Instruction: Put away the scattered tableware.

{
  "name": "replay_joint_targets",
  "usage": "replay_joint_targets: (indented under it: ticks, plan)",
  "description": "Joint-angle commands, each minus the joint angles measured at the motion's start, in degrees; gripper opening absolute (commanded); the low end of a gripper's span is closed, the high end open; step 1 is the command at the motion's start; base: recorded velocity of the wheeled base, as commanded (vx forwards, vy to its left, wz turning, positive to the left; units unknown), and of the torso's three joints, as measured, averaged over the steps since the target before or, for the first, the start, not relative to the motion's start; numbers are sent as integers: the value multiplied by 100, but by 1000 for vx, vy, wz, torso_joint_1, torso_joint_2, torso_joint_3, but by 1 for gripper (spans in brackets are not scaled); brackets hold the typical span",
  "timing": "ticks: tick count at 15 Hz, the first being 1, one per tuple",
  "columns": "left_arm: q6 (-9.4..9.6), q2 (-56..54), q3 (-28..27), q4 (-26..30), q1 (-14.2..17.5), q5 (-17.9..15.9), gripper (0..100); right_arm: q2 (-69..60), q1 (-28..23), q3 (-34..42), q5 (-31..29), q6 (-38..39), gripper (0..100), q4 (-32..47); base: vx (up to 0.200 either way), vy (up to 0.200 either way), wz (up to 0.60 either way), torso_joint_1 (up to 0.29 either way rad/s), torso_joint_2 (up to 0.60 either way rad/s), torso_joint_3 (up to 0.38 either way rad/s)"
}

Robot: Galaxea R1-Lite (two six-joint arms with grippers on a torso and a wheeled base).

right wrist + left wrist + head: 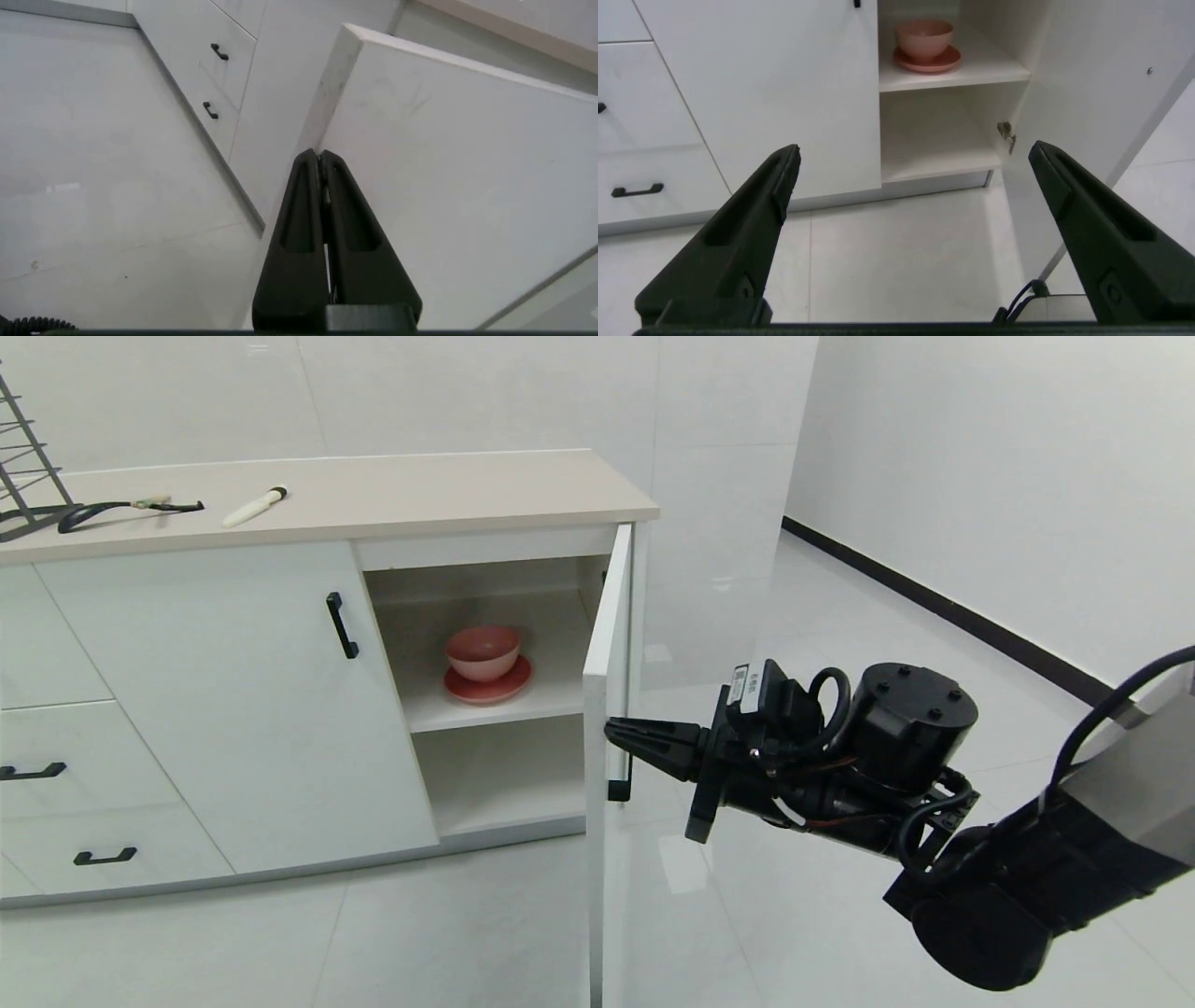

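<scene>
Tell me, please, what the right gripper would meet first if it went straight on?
Probably the open cabinet door: the shut right gripper points at its outer face, near the black handle, tips seemingly almost there, though depth is unclear.

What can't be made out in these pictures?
- Rack: cut off by the head view's left edge.
- Black tool and white tool on the counter: too small to identify in the head view.
- Handle: mostly hidden behind the door and the right gripper; contact unclear.
</scene>
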Motion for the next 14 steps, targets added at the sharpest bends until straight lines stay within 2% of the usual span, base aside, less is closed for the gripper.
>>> replay_joint_targets:
  ticks: [1,8,14]
  plan:
    - [-8,0,0,0,2,1,100,126,73,-69,3,-10,0,-2,0,0,0,0,0,0]
    - [-8,0,0,0,2,1,100,293,143,-280,-85,-10,0,-2,0,0,0,0,0,0]
    - [1,0,0,0,2,1,100,706,64,-860,-270,17,0,-2,0,0,0,0,0,0]
